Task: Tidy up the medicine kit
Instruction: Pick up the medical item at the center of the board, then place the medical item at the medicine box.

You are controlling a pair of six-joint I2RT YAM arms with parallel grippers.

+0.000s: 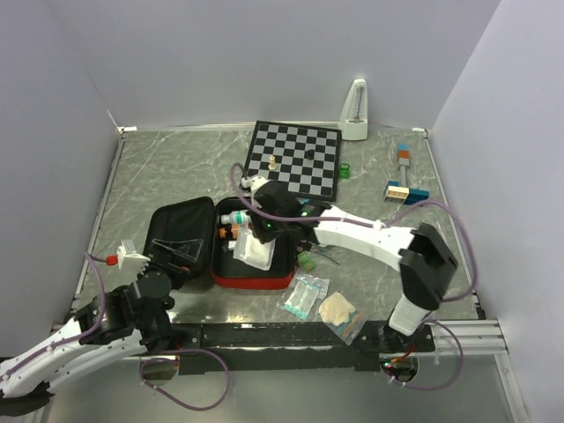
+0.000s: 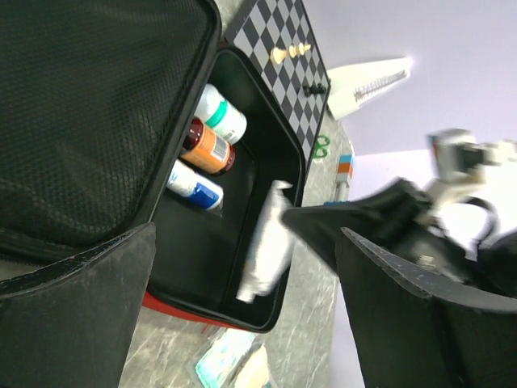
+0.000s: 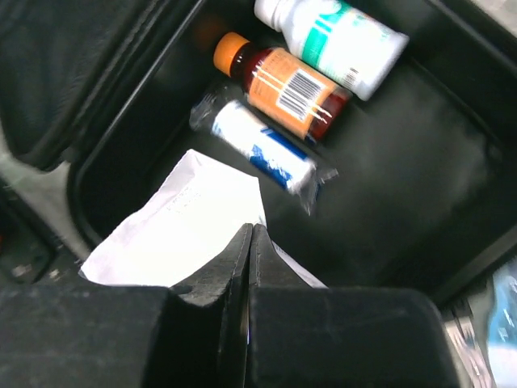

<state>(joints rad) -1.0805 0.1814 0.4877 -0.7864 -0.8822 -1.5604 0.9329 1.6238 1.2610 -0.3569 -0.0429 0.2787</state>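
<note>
The red medicine kit lies open on the table, black lining up, its lid folded left. Inside lie a white bottle, an amber bottle with an orange cap and a blue-and-white wrapped roll. My right gripper is shut on a flat white packet and holds it over the case's tray; the packet also shows in the top view and the left wrist view. My left gripper is open and empty, near the case's front left corner.
A chessboard with a few pieces lies behind the case, a white metronome beyond it. Sealed packets lie on the table right of the case. Small coloured blocks sit at far right.
</note>
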